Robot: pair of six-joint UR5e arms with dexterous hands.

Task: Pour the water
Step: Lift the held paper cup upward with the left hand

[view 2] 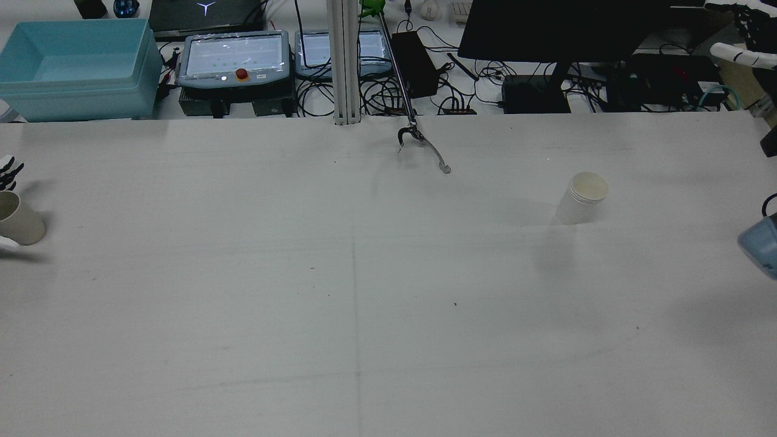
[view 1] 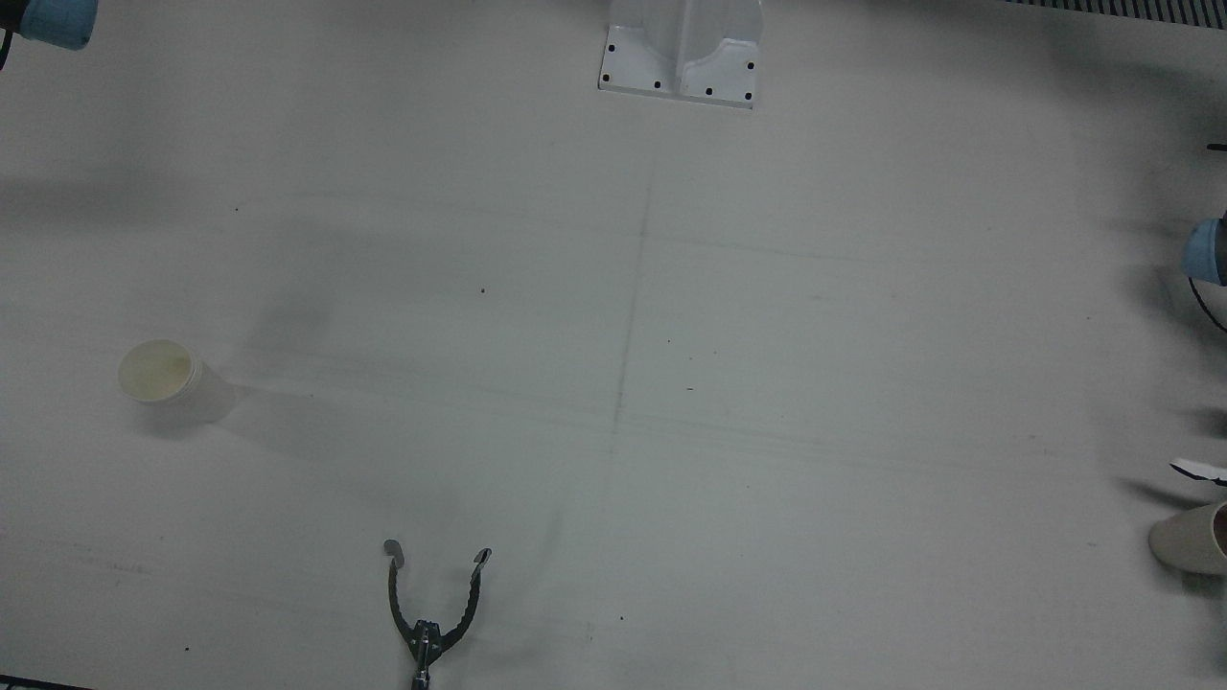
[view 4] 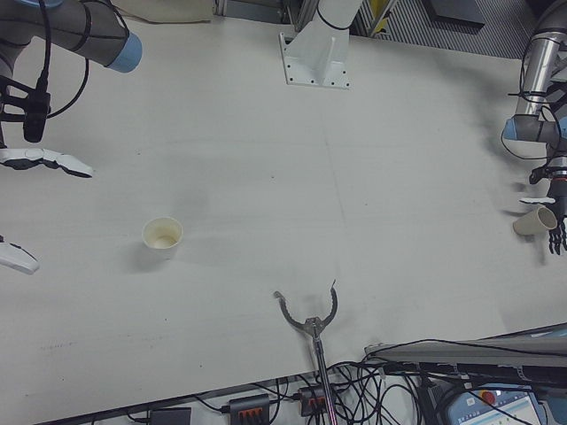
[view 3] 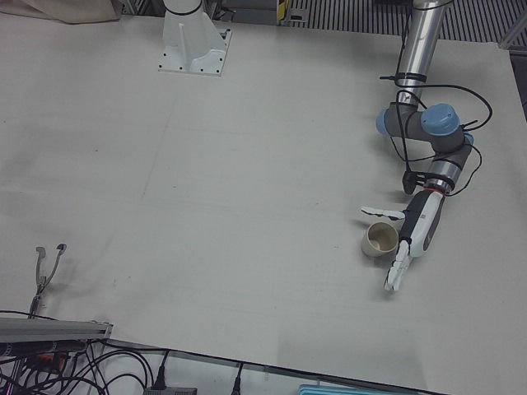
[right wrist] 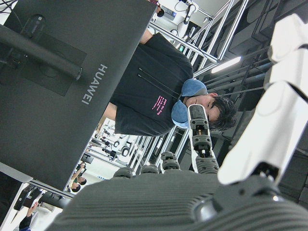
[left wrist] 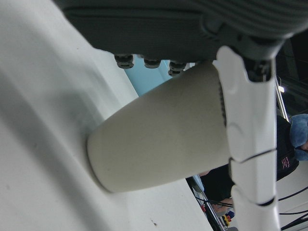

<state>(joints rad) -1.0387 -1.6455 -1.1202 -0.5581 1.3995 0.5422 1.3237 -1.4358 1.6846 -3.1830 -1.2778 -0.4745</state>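
One paper cup [view 3: 381,239] sits between the left hand's [view 3: 416,228] spread fingers [view 3: 397,271].

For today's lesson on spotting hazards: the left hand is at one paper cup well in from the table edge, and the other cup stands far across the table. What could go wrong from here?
1. The left hand only cradles the near cup, fingers spread, so the thin cup may slip or crush as the grip closes.
2. This cup stands well in from the table edge; a nudge could tip it over.
3. The far cup is a long carry away, so spills are likely, and the grabber tool lies nearby.
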